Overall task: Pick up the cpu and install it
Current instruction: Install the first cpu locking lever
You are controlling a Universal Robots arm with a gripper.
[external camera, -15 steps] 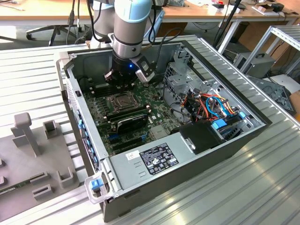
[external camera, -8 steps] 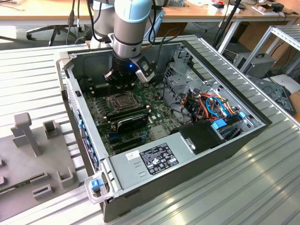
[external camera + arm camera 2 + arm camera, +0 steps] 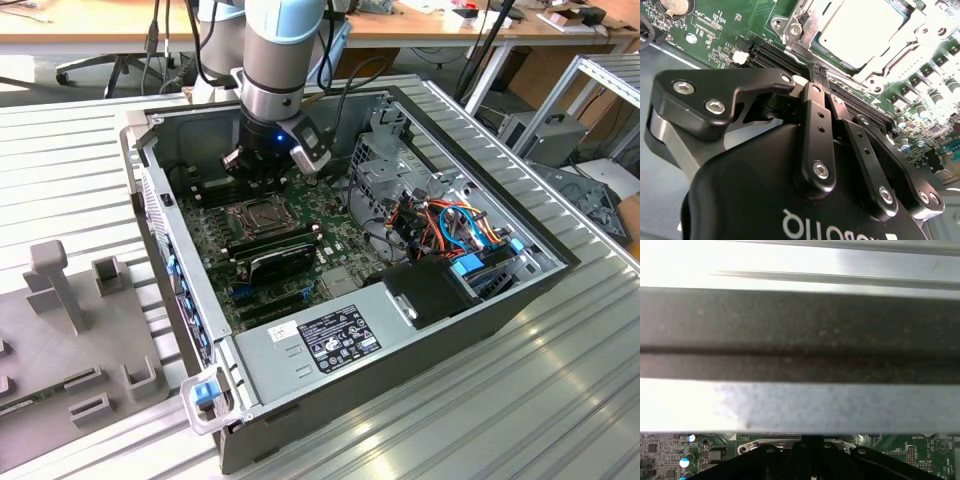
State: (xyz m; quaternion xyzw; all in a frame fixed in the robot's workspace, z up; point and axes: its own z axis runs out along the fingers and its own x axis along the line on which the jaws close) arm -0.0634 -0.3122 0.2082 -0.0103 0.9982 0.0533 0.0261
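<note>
The cpu [image 3: 865,30], a thin, stiff, light chip with a smooth metal top and seemingly a fragile underside, is seen already seated in the socket [image 3: 805,35] at the upper right of the second wrist view; only its edges would suit holding. Just beside it, the end effector [image 3: 819,75] is closed on nothing. In the exterior view, the computer case [image 3: 520,300] is laid open on a ribbed metal desk [image 3: 560,400].

Exterior view is evenly lit, with soft glare streaks on the ribbed metal counter [image 3: 520,400] beside the case [image 3: 300,420]. Second wrist view blows out white over the cpu [image 3: 867,30]; the tool [image 3: 819,75] body up close is soft. First wrist view has washed-out bright bands.
</note>
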